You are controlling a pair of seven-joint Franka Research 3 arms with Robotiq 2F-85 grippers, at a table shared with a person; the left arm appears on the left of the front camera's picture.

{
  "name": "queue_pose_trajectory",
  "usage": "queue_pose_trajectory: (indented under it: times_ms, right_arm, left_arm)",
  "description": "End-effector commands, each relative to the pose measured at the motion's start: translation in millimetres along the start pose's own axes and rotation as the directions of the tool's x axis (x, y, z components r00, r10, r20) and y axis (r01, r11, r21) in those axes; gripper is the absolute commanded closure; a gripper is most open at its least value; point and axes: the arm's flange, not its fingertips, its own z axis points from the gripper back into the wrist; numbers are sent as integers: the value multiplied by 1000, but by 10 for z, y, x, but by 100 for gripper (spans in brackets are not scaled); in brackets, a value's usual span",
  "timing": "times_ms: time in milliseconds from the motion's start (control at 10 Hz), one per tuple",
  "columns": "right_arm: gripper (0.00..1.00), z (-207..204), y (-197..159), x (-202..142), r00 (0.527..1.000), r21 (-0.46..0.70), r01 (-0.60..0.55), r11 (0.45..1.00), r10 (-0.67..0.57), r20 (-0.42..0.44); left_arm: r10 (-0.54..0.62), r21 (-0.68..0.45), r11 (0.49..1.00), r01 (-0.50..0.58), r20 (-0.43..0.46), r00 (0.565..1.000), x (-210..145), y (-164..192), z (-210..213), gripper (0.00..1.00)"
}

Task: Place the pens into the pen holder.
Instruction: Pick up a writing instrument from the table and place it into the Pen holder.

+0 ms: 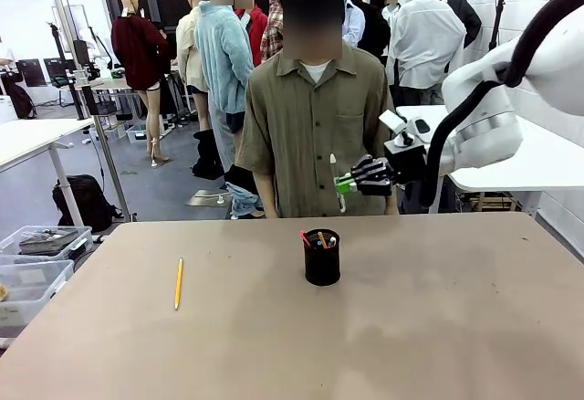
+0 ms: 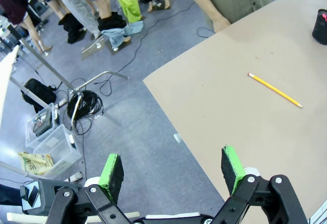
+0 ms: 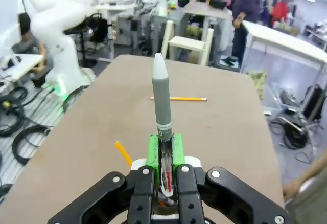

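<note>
Grey plastic, light and slick, the pen (image 3: 162,96) sits clamped by one end in my right gripper (image 3: 163,150) above the black cup (image 1: 321,257); the stiff yellow pencil (image 1: 179,283) lies well left on the table (image 1: 456,327), best pinched mid-shaft; my left gripper (image 2: 173,168) gapes wide, empty.

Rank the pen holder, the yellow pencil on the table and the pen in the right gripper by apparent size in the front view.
1. Pen holder: bulkiest by far.
2. Yellow pencil and the pen in the right gripper: similar slim lengths, at different distances, so unranked.
</note>
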Motion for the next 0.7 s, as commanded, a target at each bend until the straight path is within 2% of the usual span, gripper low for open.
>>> queue_pose_trajectory:
  times_ms: [0,600]
  right_arm:
    - [100,-97,-140,-135,1000,39,-15,999,16,-13]
    - [100,-428,-214,-431,994,45,74,996,-70,-87]
  left_arm:
    - [0,9,1000,0,4,1000,-15,25,-15,0]
    - [0,9,1000,0,4,1000,-15,25,-15,0]
